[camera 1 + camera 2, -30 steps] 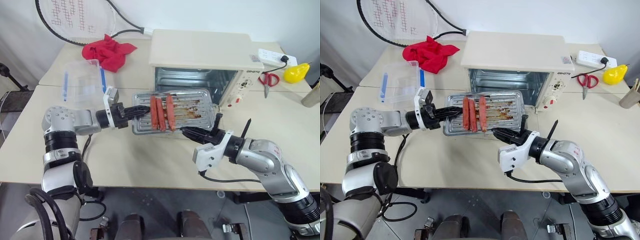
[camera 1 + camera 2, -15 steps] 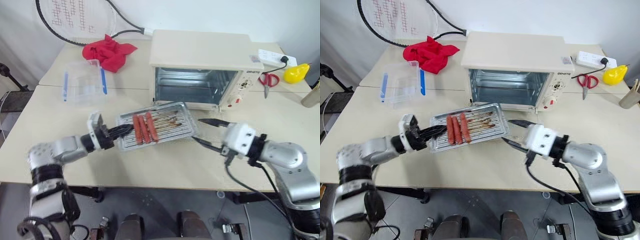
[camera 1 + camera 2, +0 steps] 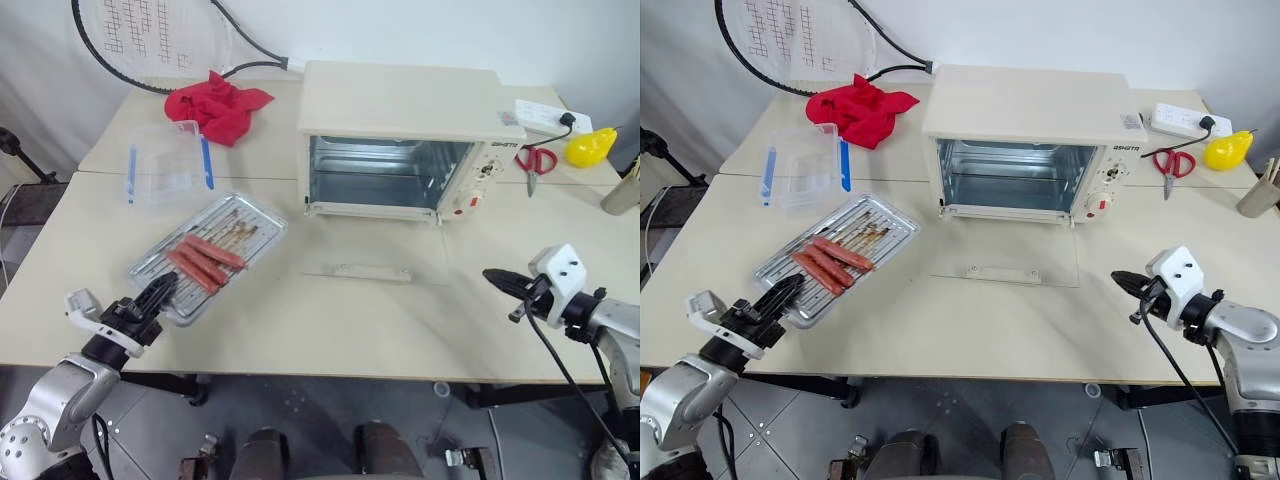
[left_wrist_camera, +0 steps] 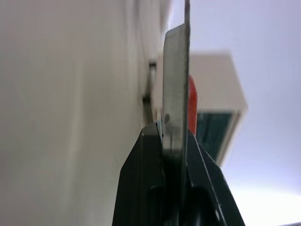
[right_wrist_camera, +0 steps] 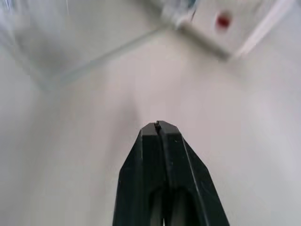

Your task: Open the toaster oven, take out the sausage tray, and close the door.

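Left gripper [image 3: 160, 292]: fingers clamped on the near corner of the sausage tray [image 3: 210, 255]; the wrist view shows the tray's rim edge-on between the two black fingers [image 4: 146, 160].
Sausage tray: out of the oven, on the left part of the table [image 3: 330, 330], set at a slant, three sausages [image 3: 205, 262] lying side by side in it; its near corner reaches close to the table's front edge.
Right gripper [image 3: 497, 278]: fingers pressed together on nothing, pointing toward the table's middle, above the right front part of the table and well apart from the oven.
Toaster oven [image 3: 400, 140]: at the back of the table, right of centre, its cavity open and bare inside.
Door [image 3: 372, 262]: folded down flat on the tabletop in front of the oven, clear glass with its cream bar handle [image 3: 371, 272] toward the front edge.
Open room: a wide bare strip of table lies between the tray and the door, and another between the door and the right gripper.
Around: a clear plastic box with blue clips [image 3: 168, 165] just behind the tray; a red cloth [image 3: 215, 103] and a racket [image 3: 150, 40] at the back left; scissors [image 3: 535, 160], a power strip [image 3: 545, 113] and a yellow pear-shaped thing [image 3: 592, 145] right of the oven.
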